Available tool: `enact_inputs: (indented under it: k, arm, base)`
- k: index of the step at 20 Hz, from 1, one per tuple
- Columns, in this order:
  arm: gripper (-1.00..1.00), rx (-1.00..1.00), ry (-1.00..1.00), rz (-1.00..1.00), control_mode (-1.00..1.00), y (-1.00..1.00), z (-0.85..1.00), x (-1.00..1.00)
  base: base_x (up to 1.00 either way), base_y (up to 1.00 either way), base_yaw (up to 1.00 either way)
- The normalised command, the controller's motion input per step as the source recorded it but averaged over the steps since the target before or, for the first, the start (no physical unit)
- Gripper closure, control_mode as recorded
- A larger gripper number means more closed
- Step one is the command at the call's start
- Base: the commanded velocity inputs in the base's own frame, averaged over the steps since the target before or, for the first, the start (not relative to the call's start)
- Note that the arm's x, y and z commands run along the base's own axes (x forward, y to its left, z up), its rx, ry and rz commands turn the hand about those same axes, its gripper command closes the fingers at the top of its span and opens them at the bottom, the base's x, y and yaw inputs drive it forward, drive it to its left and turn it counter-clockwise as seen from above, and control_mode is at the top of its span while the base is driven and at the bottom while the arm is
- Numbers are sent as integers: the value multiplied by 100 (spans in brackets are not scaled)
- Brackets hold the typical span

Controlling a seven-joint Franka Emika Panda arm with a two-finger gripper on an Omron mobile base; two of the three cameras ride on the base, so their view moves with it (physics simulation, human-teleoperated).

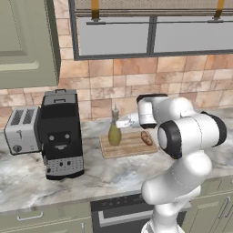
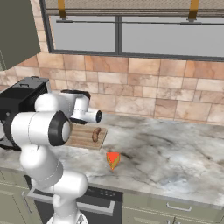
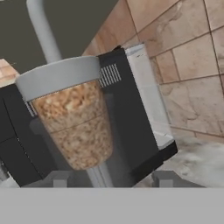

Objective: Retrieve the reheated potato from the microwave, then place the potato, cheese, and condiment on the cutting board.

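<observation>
Hand (image 1: 122, 123) sits at the upright condiment (image 1: 114, 133) neck on the cutting board (image 1: 129, 146); grip state cannot be told.

The board (image 1: 129, 146), light-brown wood with lengthwise grooves, is laid flat on the marble counter, just right of the black machine. The bottle (image 1: 114, 133), olive-yellow and pear-shaped with a slim clear neck and pale cap, is stood upright on the board's left part. The potato (image 1: 146, 138), a small brown oblong lump, is seen lying on the board's right part, well apart from the bottle. The cheese (image 2: 113, 160), an orange wedge with a reddish edge, is found off the board, on the bare counter near its right front corner.
</observation>
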Motion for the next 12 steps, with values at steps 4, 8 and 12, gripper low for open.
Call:
enact_inputs:
  k: [4, 8, 12]
  arm:
    - [100, 0, 0, 1, -100, -40, -1, 10]
    - [100, 0, 0, 4, -100, -38, -4, 7]
    - [100, -4, 0, 3, -100, -30, 0, 0]
  base:
    - [0, 0, 0]
    - [0, 0, 0]
    - [0, 0, 0]
